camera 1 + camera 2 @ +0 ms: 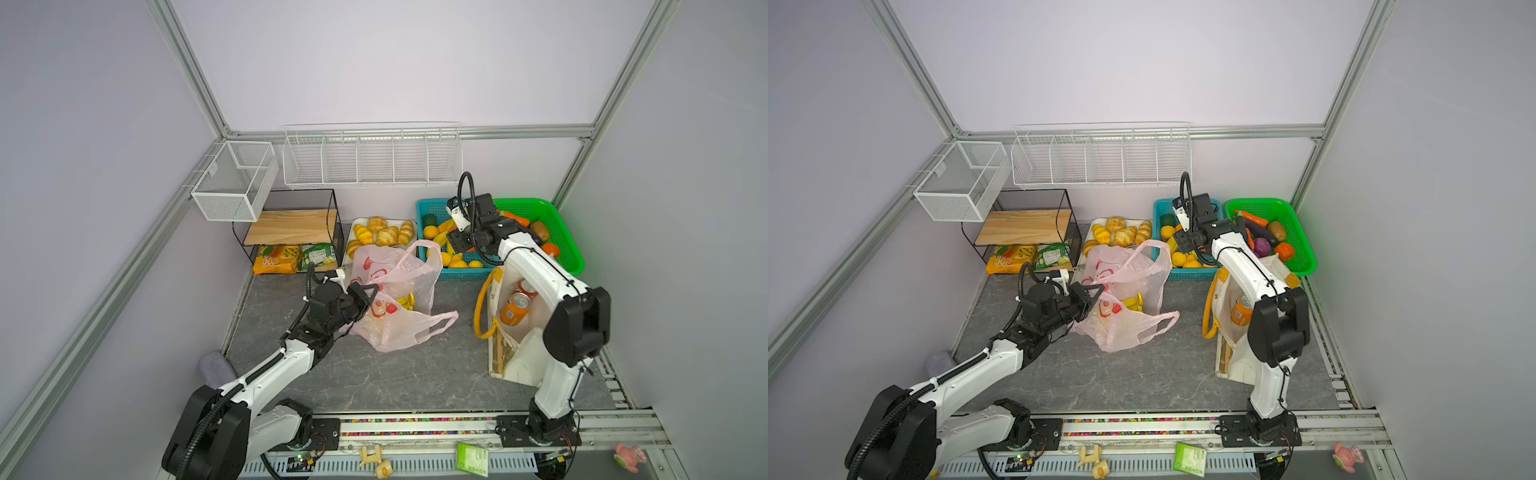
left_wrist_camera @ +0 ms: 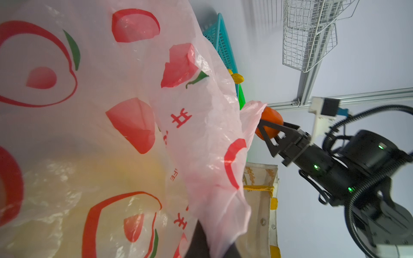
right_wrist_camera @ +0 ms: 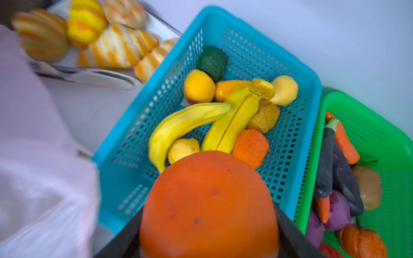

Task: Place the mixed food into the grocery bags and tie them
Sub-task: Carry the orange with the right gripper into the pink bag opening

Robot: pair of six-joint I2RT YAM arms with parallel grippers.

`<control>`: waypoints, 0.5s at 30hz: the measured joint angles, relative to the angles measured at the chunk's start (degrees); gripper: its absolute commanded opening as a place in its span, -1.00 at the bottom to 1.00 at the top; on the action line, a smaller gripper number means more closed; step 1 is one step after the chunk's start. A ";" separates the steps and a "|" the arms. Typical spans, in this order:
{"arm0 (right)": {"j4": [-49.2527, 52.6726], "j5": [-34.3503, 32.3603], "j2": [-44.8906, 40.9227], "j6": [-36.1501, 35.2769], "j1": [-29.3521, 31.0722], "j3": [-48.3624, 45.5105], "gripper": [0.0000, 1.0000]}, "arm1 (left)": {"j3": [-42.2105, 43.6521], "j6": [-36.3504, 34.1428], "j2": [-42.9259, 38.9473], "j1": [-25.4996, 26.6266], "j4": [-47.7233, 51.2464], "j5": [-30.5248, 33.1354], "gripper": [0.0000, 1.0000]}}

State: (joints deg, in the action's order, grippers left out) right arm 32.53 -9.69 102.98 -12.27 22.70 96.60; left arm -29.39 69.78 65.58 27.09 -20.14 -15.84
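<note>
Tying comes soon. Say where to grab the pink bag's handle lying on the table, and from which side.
Take the flat loop handle at its outer bend, coming straight down from above, across the strap. It lies limp on the table, so a sideways approach would likely only push it.

Clamped left pincer (image 1: pixel 372 291), gripping right pincer (image 2: pixel 262 126)
</note>
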 measured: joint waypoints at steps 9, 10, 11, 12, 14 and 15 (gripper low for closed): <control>-7.89 8.61 -26.62 10.19 4.90 -28.70 0.24 | 0.00 0.00 1.40 0.00 -1.92 -0.98 -1.00; -8.85 10.84 -27.87 10.91 5.42 -31.50 0.24 | 0.00 0.02 1.60 0.00 -2.14 -1.31 -1.00; -9.62 12.52 -28.30 11.34 5.86 -33.29 0.24 | 0.00 0.04 1.77 0.00 -2.34 -1.62 -1.00; -10.60 14.75 -28.17 11.65 6.40 -34.99 0.24 | -0.04 0.07 1.92 0.00 -2.49 -2.08 -1.00; -11.74 18.27 -26.69 11.87 7.15 -36.48 0.24 | -0.31 0.07 2.12 0.00 -2.49 -2.84 -1.00; -12.59 20.15 -25.18 11.87 7.45 -36.61 0.23 | -0.52 0.04 2.16 0.00 -2.51 -3.34 -1.00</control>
State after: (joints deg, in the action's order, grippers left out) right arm 19.94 10.46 77.80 -0.40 30.15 59.99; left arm -29.91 69.82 67.75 27.09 -22.65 -19.18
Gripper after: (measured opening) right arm 0.702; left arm 0.047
